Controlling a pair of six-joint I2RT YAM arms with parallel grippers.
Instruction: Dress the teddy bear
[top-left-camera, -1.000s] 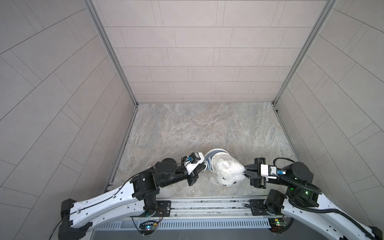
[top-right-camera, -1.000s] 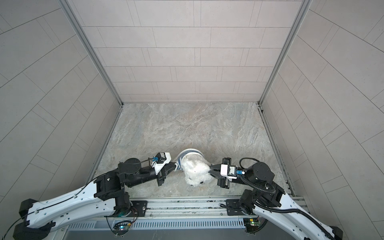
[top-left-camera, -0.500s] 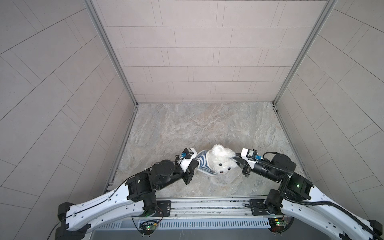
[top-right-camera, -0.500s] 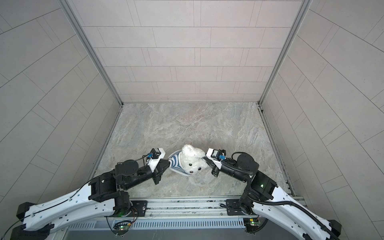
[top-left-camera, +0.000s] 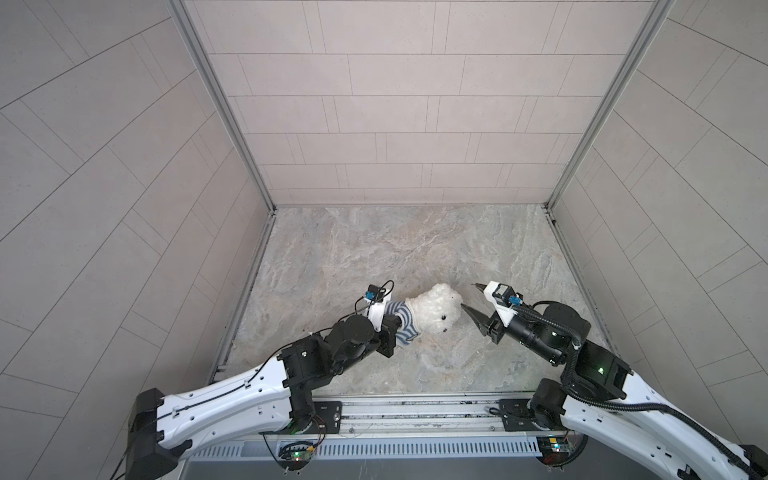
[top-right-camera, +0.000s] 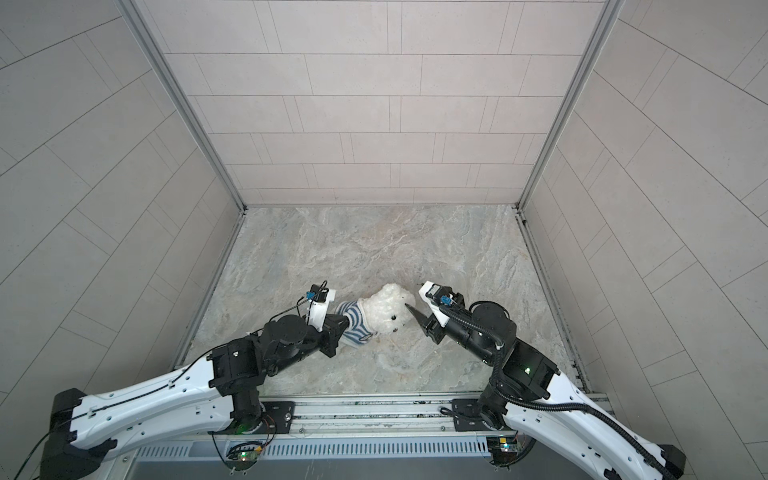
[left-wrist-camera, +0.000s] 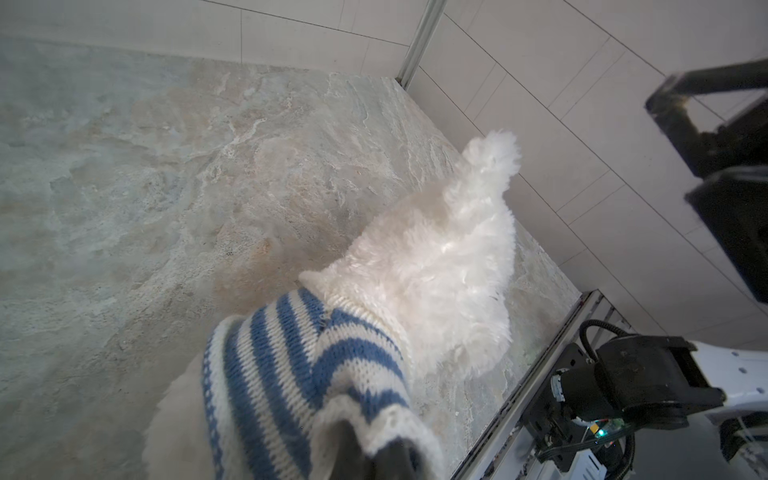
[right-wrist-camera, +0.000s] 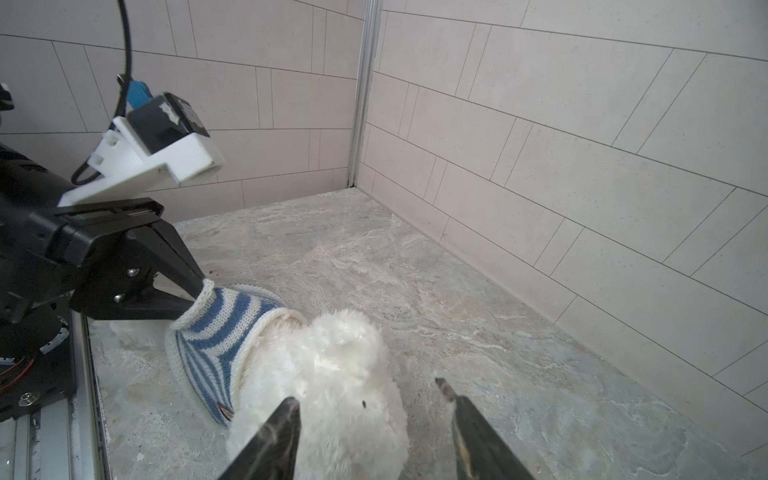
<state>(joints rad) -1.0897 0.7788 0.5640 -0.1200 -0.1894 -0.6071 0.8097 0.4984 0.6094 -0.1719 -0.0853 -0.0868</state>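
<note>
Your left tool is clenched on the knitted edge of the striped shirt, which sits round the body of the teddy bear, head out, at the near middle of the desk between both tools. Your right tool stands spread beside the head, grasping nothing. With nothing bracing the bear, a tug on that edge would likely drag it along or twist the shirt, and closing the right tool here may catch only fur.
</note>
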